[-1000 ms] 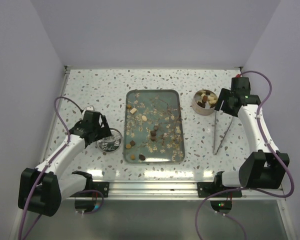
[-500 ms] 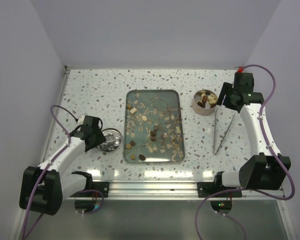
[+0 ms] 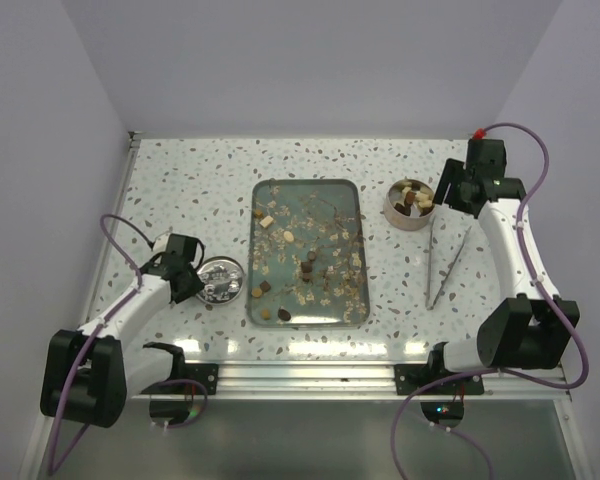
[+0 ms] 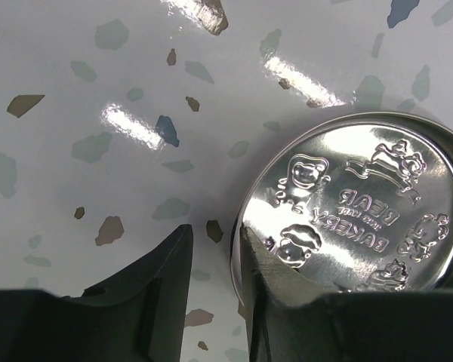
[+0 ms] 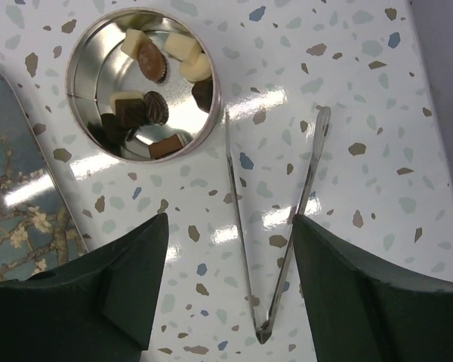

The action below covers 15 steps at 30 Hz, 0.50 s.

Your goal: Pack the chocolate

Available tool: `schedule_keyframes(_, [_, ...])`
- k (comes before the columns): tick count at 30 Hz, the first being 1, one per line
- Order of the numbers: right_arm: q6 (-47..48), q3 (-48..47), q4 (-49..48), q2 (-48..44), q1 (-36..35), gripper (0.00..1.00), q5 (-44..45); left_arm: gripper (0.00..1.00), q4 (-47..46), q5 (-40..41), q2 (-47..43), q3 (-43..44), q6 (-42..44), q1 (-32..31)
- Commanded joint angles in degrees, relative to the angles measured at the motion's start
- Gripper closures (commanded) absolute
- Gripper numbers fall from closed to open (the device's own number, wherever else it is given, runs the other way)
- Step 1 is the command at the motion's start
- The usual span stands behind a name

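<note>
Chocolate pieces (image 3: 307, 267), dark and cream, lie scattered on the blue-grey tray (image 3: 352, 190) among pale flakes. More chocolate (image 5: 152, 60) sits in the round tin (image 5: 74, 83) at the back right. My right gripper (image 5: 230, 220) hovers open beside that tin, directly over the metal tongs (image 5: 239, 231), holding nothing. My left gripper (image 4: 217, 234) is low at the left edge of the embossed silver lid (image 4: 362, 204). Its jaws are narrowed and straddle the lid's rim: one finger is over the lid, the other outside it with a gap showing.
The tongs (image 3: 442, 265) lie on the speckled table to the right of the tray. The lid (image 3: 220, 280) rests to the left of the tray. White walls close in on the left, back and right.
My left gripper has pulled back to the lid's left edge, dropped low, and narrowed its jaws around the rim. My right gripper has drifted slightly toward the back.
</note>
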State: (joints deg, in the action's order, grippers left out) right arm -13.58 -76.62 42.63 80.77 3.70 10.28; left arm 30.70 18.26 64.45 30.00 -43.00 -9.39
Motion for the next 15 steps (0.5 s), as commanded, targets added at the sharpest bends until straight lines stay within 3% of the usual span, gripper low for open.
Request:
schedule_keyframes(1, [0.8,-2.3,-1.9,-0.2,0.0,0.31,-0.4,0.64,-2.1,0.5,0.2,-1.3,-0.8,0.6])
schedule_keyframes(4, [1.0,-1.9,-1.6,-0.3,0.0,0.31,-0.3,0.7,-3.4,-0.8,0.5,-1.9,0.2,0.9])
schedule_keyframes(5, [1.0,-1.8,-1.6,-0.4,0.0,0.31,-0.3,0.79,-4.1,-1.1,0.7,-2.0,0.6,0.9])
schedule_keyframes(8, [1.1,-1.5,-1.4,-0.5,0.0,0.31,-0.3,0.94,-5.0,-1.6,1.2,-2.7,0.8,1.0])
schedule_keyframes(11, [1.5,-1.5,-1.1,-0.6,-0.1,0.31,-0.5,1.0,-5.5,-2.1,1.3,-2.8,0.9,1.0])
schedule_keyframes(15, [2.2,-1.6,-0.5,-0.7,0.0,0.32,-1.5,1.0,-4.9,-3.1,-0.2,-1.9,1.3,1.0])
